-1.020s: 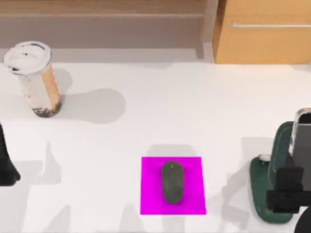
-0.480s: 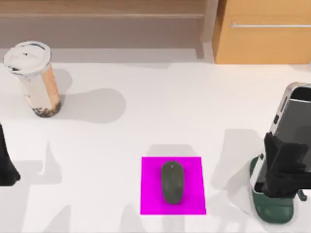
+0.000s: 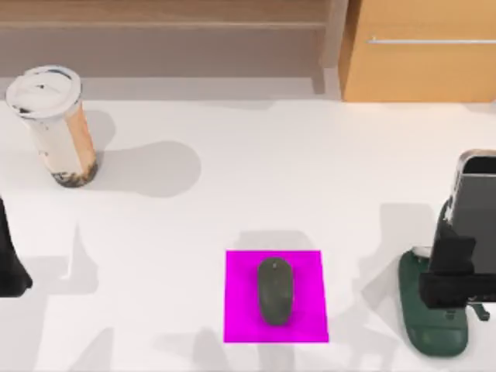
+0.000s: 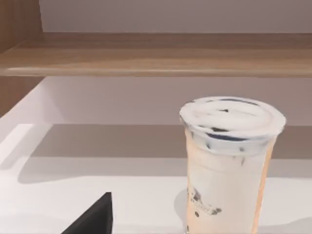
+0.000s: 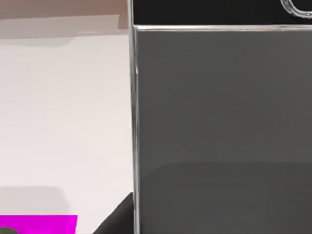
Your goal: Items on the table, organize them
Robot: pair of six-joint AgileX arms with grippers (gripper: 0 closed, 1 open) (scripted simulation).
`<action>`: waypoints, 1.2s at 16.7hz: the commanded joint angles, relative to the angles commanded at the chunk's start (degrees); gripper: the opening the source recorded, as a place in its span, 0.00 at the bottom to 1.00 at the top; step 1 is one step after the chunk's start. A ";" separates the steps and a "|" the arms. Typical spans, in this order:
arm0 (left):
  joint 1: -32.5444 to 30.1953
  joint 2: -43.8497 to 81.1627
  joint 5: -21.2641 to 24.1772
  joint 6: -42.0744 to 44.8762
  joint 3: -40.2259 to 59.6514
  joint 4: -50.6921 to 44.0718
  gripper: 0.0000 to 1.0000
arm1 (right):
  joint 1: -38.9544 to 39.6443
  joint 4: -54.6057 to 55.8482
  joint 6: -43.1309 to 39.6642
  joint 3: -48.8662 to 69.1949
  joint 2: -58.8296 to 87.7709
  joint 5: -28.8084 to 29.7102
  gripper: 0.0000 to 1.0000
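Note:
The smartphone point(image 3: 479, 205), silver-edged with a grey screen, stands up at the table's right edge with my right gripper point(image 3: 457, 271) shut on its lower part, above a dark green stand point(image 3: 422, 314). Its screen point(image 5: 219, 122) fills most of the right wrist view. The dark grey mouse point(image 3: 275, 291) lies on a magenta mat point(image 3: 240, 310) at the front middle. The beige-brown drink cup point(image 3: 58, 128) with its white lid stands upright at the back left, and it also shows close up point(image 4: 229, 161) in the left wrist view. My left gripper point(image 3: 9, 267) is parked at the left edge.
The white table point(image 3: 271, 178) is bare between the cup, the mat and the stand. Behind its far edge run a wooden shelf point(image 3: 163, 15) and a light wood cabinet point(image 3: 418, 50) at the back right.
My right gripper has lifted the smartphone from the stand, tilted it, and now holds it slightly farther right and more upright. The cup, the mouse and the left arm have not moved.

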 joint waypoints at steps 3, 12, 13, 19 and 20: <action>0.00 0.00 0.00 0.00 0.00 0.00 1.00 | -2.88 4.63 -2.95 -1.67 4.09 1.07 0.00; 0.00 0.00 0.00 0.00 0.00 0.00 1.00 | -3.35 5.57 -3.40 -1.78 4.99 1.16 0.30; 0.00 0.00 0.00 0.00 0.00 0.00 1.00 | -3.35 5.57 -3.40 -1.78 4.99 1.16 0.38; 0.00 0.00 0.00 0.00 0.00 0.00 1.00 | -3.35 5.57 -3.40 -1.78 4.99 1.16 0.83; 0.00 0.00 0.00 0.00 0.00 0.00 1.00 | -3.35 5.57 -3.40 -1.78 4.99 1.16 0.90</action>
